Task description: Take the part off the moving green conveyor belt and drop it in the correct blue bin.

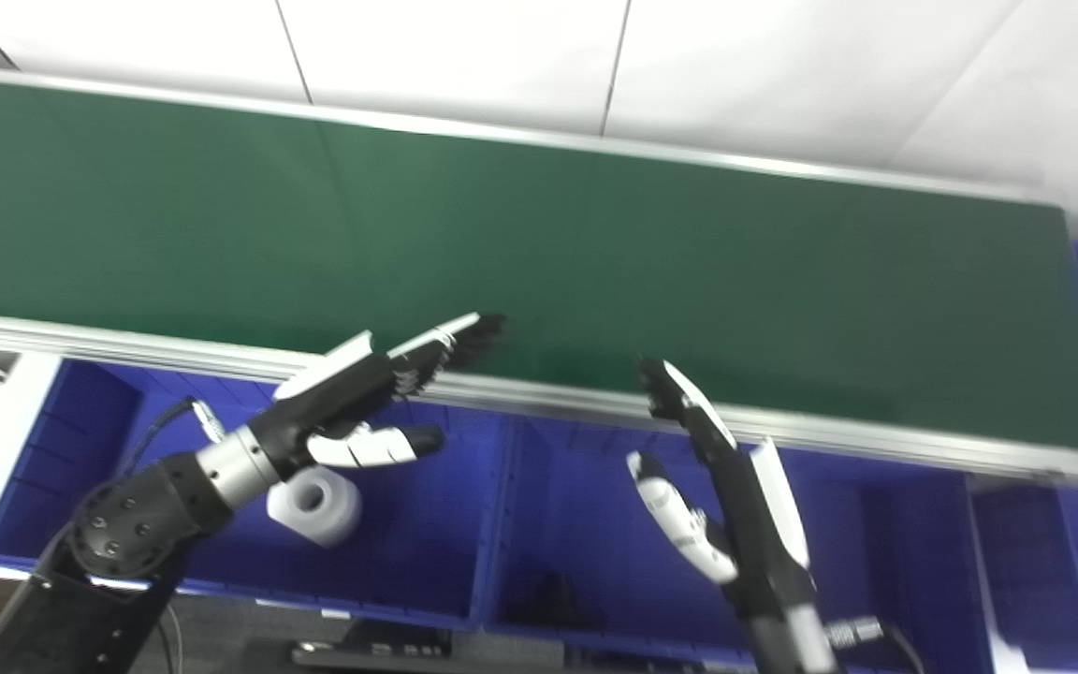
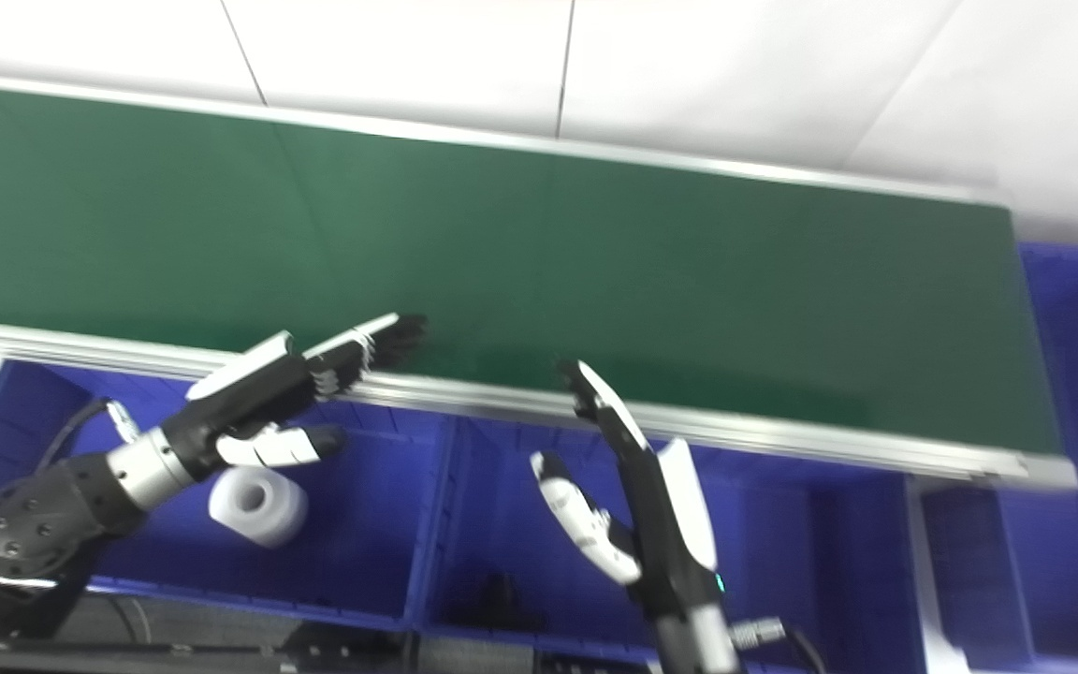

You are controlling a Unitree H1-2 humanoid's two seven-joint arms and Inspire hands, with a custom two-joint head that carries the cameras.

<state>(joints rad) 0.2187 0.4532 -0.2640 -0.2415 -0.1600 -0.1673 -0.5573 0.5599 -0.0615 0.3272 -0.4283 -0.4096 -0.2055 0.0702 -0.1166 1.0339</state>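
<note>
Left eye view, both hands [image 1: 366, 398] [image 1: 717, 487] outstretched, empty

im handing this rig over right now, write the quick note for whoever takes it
Left hand: open, holding nothing, fingers stretched over the near rail of the green conveyor belt.
Right hand: open, holding nothing, fingertips up at the near rail.
Belt: no part visible on the stretch in view.
Bins: a white cylindrical part lies in the left blue bin, under the left wrist. Something dark sits low in the middle blue bin; too blurred to name.
Done: one part binned, by the look of it.
Left: wait for the next part, pick it, drop it in its bin.
</note>
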